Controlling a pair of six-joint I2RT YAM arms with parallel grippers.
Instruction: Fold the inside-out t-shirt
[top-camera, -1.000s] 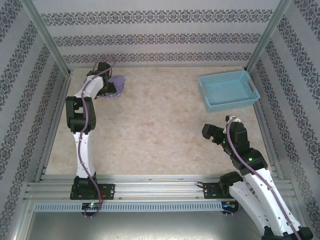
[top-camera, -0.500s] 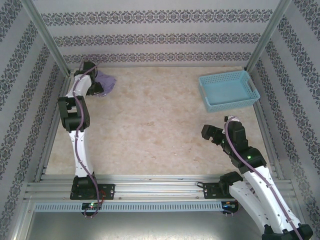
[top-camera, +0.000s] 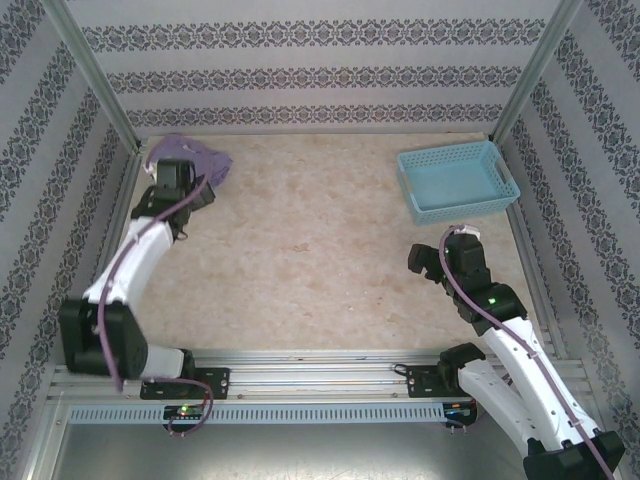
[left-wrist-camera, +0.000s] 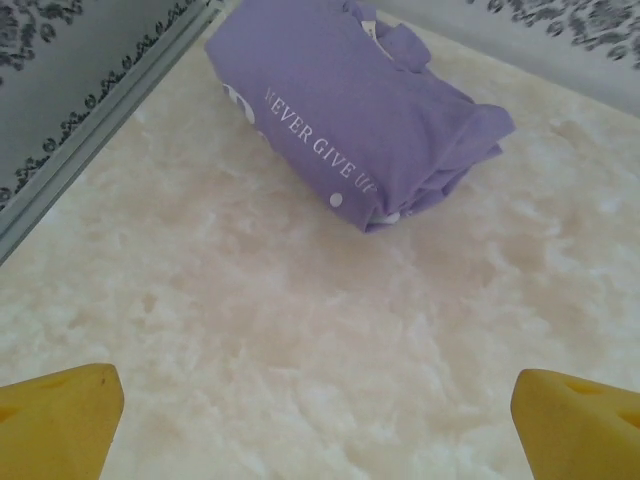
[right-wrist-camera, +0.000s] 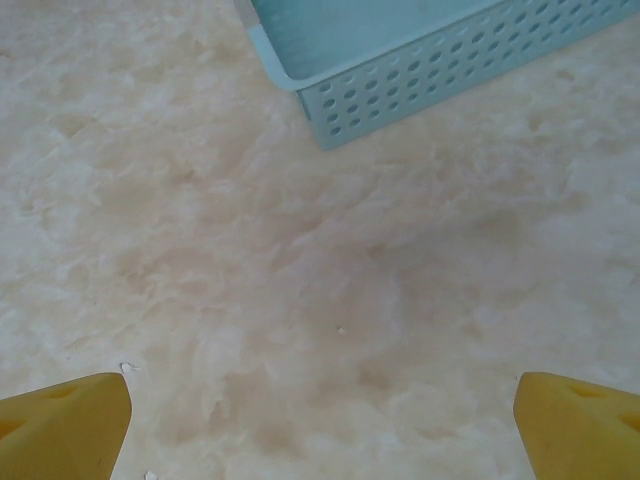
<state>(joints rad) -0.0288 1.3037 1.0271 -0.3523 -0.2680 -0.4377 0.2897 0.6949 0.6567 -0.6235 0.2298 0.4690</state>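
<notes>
Beige marbled tbl (top-camera: 320, 230), patterned walls (top-camera: 320, 70), folded t-shirt (top-camera: 210, 160) far-left corner

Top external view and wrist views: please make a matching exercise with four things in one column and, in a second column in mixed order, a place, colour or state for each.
Column A
1. t-shirt
2. basket
3. left end effector
4. right end effector

Column B
a. light blue, at the far right of the table
b. open, over bare table, facing the basket corner
c. purple, folded, in the far left corner
d. open, just short of the folded bundle, not touching it

Pairs: 1-c, 2-a, 3-d, 4-b
</notes>
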